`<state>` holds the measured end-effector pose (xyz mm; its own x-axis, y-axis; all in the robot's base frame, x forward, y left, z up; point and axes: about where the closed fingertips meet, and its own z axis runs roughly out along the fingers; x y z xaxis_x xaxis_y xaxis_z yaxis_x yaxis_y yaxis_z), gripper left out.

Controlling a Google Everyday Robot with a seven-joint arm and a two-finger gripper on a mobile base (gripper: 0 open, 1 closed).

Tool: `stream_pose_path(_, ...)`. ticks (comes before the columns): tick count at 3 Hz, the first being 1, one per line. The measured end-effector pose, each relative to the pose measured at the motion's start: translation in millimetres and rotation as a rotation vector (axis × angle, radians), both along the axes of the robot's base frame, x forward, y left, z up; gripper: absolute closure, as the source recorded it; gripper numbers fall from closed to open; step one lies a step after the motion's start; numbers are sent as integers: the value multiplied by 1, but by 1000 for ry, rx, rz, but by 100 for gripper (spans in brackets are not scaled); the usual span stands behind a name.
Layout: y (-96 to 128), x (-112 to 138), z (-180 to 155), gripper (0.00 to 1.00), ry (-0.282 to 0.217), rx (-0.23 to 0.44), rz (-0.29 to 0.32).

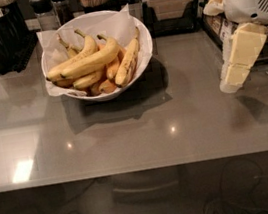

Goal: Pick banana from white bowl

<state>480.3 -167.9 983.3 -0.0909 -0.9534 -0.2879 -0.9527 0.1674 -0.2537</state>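
Gripper well right of white bowl, over counter. Open/shut: can't tell. Banana atop pile in bowl. Long axis approx L-R, dark tip at bowl's left side, other end nearer gripper. Banana lies left of gripper, slightly back.

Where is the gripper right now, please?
In the camera view the gripper hangs at the right side over the grey counter, well right of the white bowl holding the banana.
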Motion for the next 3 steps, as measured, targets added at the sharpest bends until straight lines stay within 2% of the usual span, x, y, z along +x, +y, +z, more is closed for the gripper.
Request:
stream_pose_path(1, -2, 2, 3, 0, -19, 24, -7)
stream_pose_path(2, 33, 27, 12, 0, -75, 87, 105)
stream_pose_path(3, 84, 53, 17, 0, -101, 122, 276)
